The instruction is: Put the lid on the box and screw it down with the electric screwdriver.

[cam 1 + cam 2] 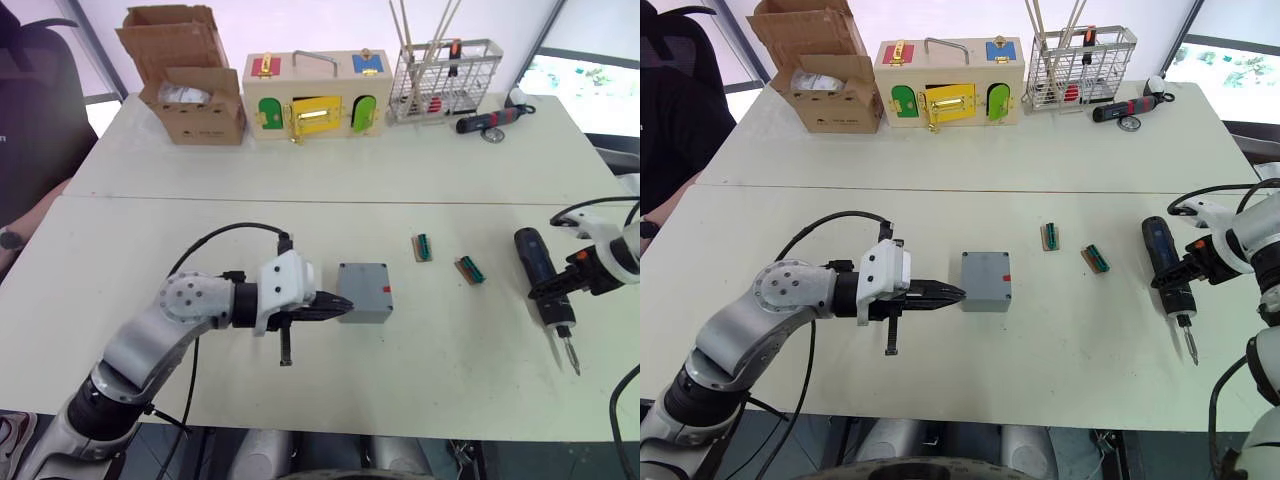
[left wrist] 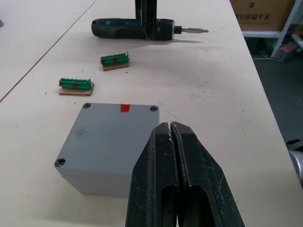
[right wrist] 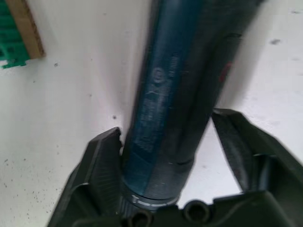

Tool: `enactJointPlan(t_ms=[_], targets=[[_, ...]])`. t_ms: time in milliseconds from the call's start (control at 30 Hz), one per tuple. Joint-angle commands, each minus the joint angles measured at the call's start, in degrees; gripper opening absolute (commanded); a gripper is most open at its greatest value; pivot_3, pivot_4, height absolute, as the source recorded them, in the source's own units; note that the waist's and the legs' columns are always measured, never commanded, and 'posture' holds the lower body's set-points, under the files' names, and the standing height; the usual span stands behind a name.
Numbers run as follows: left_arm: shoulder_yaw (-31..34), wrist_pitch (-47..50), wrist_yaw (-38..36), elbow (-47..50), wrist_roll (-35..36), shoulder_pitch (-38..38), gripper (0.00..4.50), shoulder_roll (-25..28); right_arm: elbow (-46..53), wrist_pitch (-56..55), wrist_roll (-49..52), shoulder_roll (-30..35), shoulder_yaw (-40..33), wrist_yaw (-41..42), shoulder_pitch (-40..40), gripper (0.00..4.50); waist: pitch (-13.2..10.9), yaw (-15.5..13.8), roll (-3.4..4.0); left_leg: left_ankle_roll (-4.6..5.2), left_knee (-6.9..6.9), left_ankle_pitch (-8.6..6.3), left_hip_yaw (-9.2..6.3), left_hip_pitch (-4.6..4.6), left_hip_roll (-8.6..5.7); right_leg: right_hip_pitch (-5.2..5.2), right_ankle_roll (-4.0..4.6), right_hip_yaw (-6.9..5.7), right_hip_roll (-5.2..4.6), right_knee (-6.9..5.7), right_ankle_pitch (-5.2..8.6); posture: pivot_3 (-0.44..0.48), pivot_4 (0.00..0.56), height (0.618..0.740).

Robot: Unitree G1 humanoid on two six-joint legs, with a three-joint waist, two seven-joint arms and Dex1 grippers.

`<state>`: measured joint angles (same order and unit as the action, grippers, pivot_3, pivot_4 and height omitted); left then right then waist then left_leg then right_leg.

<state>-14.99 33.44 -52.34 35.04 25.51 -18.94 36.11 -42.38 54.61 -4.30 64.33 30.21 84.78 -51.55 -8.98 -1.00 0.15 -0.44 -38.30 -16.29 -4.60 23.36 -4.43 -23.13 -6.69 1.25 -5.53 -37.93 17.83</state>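
- Box (image 1: 364,292) sits near the middle of the white table (image 1: 300,170), with the lid (image 2: 106,142) already on top, flush, screw holes at its corners and a small red mark on the edge away from the left gripper.
- Left gripper (image 1: 343,308) is level with the box's left side, its fingers pressed together with nothing between them, the tips in the air above the box's near left edge.
- Electric screwdriver (image 1: 545,280) lies flat on the table well to the right of the box, bit pointing toward the robot.
- Right gripper (image 1: 547,289) straddles the screwdriver's body, one finger (image 3: 102,161) against it and the other a little off, so the jaws are spread around it, not clamped.
- Two green terminal blocks (image 1: 422,247) lie between the box and the screwdriver.
- Cardboard box (image 1: 190,95), wooden box (image 1: 318,95) with coloured doors and wire basket (image 1: 445,80) stand along the far edge.
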Motion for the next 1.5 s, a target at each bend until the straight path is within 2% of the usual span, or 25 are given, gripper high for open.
enactJointPlan(t_ms=[33, 200, 400, 467, 533, 900, 1167, 1233, 1267, 1333, 1367, 1500], targets=[[-0.1, -0.6, -0.2, 1.0, 0.1, -1.1, 0.00, 0.0, 3.9, 2.2, -1.4, 1.9, 0.8, 1.3, 4.4, 2.14, 0.0, 0.0, -0.05, 0.00, 0.00, 0.00, -0.05, 0.00, 0.00, 0.02, 0.00, -0.01, 0.00, 0.00, 0.00, 0.000, 0.150, 0.740], [-0.6, -0.8, -0.1, 0.6, -0.3, -1.1, 0.00, -0.2, 9.5, 4.9, -0.5, 3.6, -1.0, 1.8, 8.3, 1.97, 0.0, -1.1, -0.05, -0.01, 0.03, 0.00, -0.11, 0.00, 0.01, 0.02, 0.00, -0.07, 0.01, 0.01, 0.00, 0.000, 0.150, 0.740], [-0.9, -1.4, -0.4, -0.7, -0.7, -1.7, 0.00, -0.7, 8.4, 2.8, -0.9, 2.5, -4.8, -2.3, 8.5, 1.97, 0.0, -1.3, -0.09, -0.03, 0.02, 0.01, -0.15, 0.00, 0.00, 0.07, 0.00, -0.11, 0.01, 0.05, 0.00, 0.000, 0.150, 0.740], [-1.1, -1.6, -0.4, -1.2, -0.8, -2.0, 0.00, -0.9, 8.4, 2.8, -1.6, 2.8, -4.7, -2.6, 8.6, 2.94, 0.0, -1.2, -0.13, -0.04, 0.01, 0.02, -0.14, -0.02, 0.00, 0.10, 0.00, -0.12, 0.02, 0.05, 0.00, 0.000, 0.150, 0.740], [-1.2, -1.8, -0.5, -1.6, -1.0, -2.2, 0.00, -1.1, 8.1, 3.3, -1.8, 2.8, -4.7, -2.5, 8.3, 3.35, 0.1, -1.2, -0.16, -0.04, -0.02, 0.02, -0.10, -0.06, 0.00, 0.15, 0.01, -0.13, 0.02, 0.05, 0.00, 0.000, 0.150, 0.740], [-2.4, -3.2, -0.7, -3.1, -2.5, -2.0, 0.00, -1.7, 15.9, 4.7, -0.2, 6.1, -4.6, -0.1, 13.5, 3.35, 0.1, -1.4, -0.17, -0.04, -0.03, 0.02, -0.18, -0.07, 0.00, 0.20, 0.01, -0.14, 0.01, 0.07, 0.00, 0.000, 0.150, 0.740], [-2.4, -3.3, -0.7, -3.4, -2.9, -1.8, 0.00, -2.3, 18.4, 5.7, -0.3, 6.0, -5.8, -2.4, 16.5, 3.35, 0.1, -1.4, -0.20, -0.04, -0.03, 0.02, -0.20, -0.07, 0.00, 0.24, 0.01, -0.15, 0.01, 0.11, 0.00, 0.000, 0.150, 0.740], [-2.5, -3.5, -0.7, -3.9, -3.0, -2.1, 0.00, -2.5, 18.1, 6.3, -0.7, 4.8, -6.4, -4.5, 16.5, 2.72, 0.1, -1.4, -0.22, -0.04, -0.03, 0.02, -0.20, -0.08, 0.00, 0.26, 0.00, -0.16, 0.01, 0.12, 0.00, 0.000, 0.150, 0.740], [-2.7, -3.7, -0.8, -4.2, -3.2, -2.1, 0.00, -2.6, 17.6, 6.8, -1.0, 4.0, -6.7, -5.8, 16.1, 2.62, 0.1, -1.3, -0.25, -0.04, -0.03, 0.02, -0.20, -0.08, 0.00, 0.27, 0.01, -0.16, 0.01, 0.13, 0.00, 0.000, 0.150, 0.740], [-3.1, -4.2, -0.8, -4.7, -3.7, -2.2, 0.00, -2.8, 16.8, 7.5, -1.2, 2.7, -6.8, -7.3, 15.1, 2.04, 0.2, -1.2, -0.44, -0.04, -0.03, 0.02, -0.21, -0.10, 0.01, 0.28, 0.01, -0.16, 0.02, 0.14, 0.00, 0.000, 0.150, 0.740], [-3.2, -4.3, -0.9, -4.8, -3.9, -2.2, 0.00, -2.8, 16.4, 7.8, -1.3, 2.2, -6.8, -7.8, 14.6, 1.91, 0.3, -1.1, -0.58, -0.04, -0.03, 0.02, -0.21, -0.11, 0.02, 0.29, 0.01, -0.16, 0.03, 0.14, 0.00, 0.000, 0.150, 0.740], [-3.4, -4.7, -1.0, -5.3, -4.2, -2.2, 0.00, -3.1, 15.3, 7.7, -2.2, 1.7, -5.6, -7.9, 13.7, 1.90, 0.4, -1.0, -0.82, -0.04, -0.03, 0.02, -0.20, -0.28, 0.02, 0.50, 0.02, -0.13, 0.03, 0.23, -0.01, 0.000, 0.150, 0.740]])
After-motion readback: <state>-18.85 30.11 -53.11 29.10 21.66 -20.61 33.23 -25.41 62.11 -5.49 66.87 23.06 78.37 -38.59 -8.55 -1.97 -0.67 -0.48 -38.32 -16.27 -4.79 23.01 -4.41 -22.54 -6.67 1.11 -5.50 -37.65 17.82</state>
